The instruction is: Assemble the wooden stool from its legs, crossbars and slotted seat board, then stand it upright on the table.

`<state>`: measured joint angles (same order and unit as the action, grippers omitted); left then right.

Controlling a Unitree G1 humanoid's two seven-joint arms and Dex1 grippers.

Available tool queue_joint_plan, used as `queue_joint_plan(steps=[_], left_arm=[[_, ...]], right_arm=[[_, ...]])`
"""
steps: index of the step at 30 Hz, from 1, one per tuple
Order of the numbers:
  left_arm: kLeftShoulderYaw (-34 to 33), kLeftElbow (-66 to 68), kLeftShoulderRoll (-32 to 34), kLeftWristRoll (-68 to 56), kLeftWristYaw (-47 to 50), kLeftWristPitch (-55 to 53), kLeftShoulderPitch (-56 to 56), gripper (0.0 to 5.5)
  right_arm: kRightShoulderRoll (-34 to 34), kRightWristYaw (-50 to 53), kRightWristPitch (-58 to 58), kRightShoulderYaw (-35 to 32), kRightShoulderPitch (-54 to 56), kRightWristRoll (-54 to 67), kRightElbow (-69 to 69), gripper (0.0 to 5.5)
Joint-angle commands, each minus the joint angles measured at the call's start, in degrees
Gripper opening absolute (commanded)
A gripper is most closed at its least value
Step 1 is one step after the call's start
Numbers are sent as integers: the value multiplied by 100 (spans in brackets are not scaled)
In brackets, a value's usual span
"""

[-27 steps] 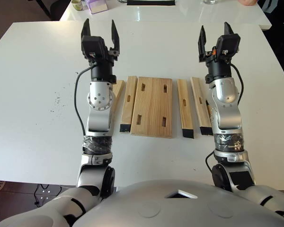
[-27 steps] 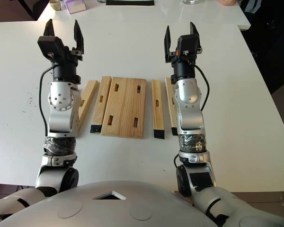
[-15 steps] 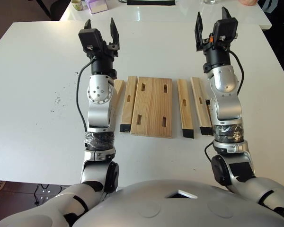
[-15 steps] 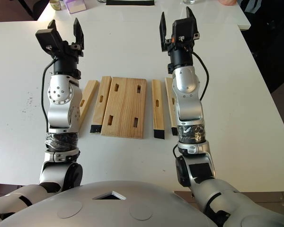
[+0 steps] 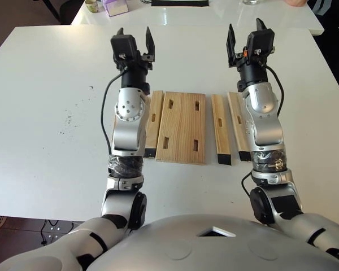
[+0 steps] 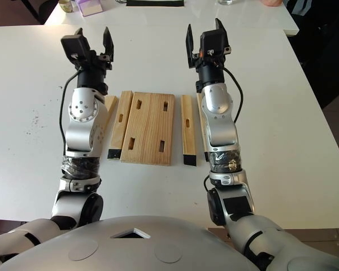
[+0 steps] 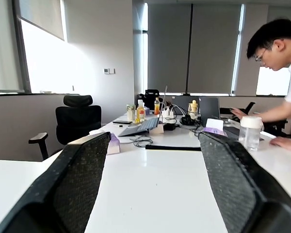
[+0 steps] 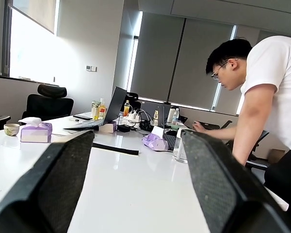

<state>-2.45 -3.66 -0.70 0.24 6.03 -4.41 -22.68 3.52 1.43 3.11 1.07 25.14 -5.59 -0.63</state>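
The white table (image 5: 39,113) runs wide and bare-topped from the near edge, with a scatter of dark specks (image 5: 68,118) on its left side. In the middle of it the stool parts lie flat in a row, none joined. The seat board (image 5: 182,127) is the centre piece, a pale wooden rectangle with four short slots, two near and two far. Just to its left lies a narrow slat (image 5: 153,121) with a slot in it and a black near end. Beyond that one, an outer left slat (image 6: 109,107) is mostly covered by the left forearm stretched over it. To the right of the board, set slightly apart, is another slotted slat (image 5: 220,127) with a black tip, and beside it an outer right slat (image 5: 236,121) that the right forearm partly hides.

Both arms reach forward past the wood. The left gripper (image 5: 134,34) hangs over the table beyond the far ends of the left pieces, its two fingers spread wide with nothing between them. The right gripper (image 5: 244,28) is likewise parted and empty beyond the right pieces.

Farther back stands a second white table (image 5: 282,20) carrying a purple tissue box (image 5: 116,7), a small cup (image 5: 91,5) and a black strip (image 5: 179,3). Behind that are a black office chair (image 7: 77,119), grey walls and bright windows.
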Motion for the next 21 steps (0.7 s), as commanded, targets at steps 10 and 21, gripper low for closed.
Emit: queue_joint_plan(steps=[10,21], left_arm=[[-136,-16,-48,-162,45,-288,-137,335],[-165,20,10,53,225,-242,-279,335]], right_arm=[[50,-7,-137,-30,266,-51,-150,330],[151,-121,-134,68,380,-92,-145,330]])
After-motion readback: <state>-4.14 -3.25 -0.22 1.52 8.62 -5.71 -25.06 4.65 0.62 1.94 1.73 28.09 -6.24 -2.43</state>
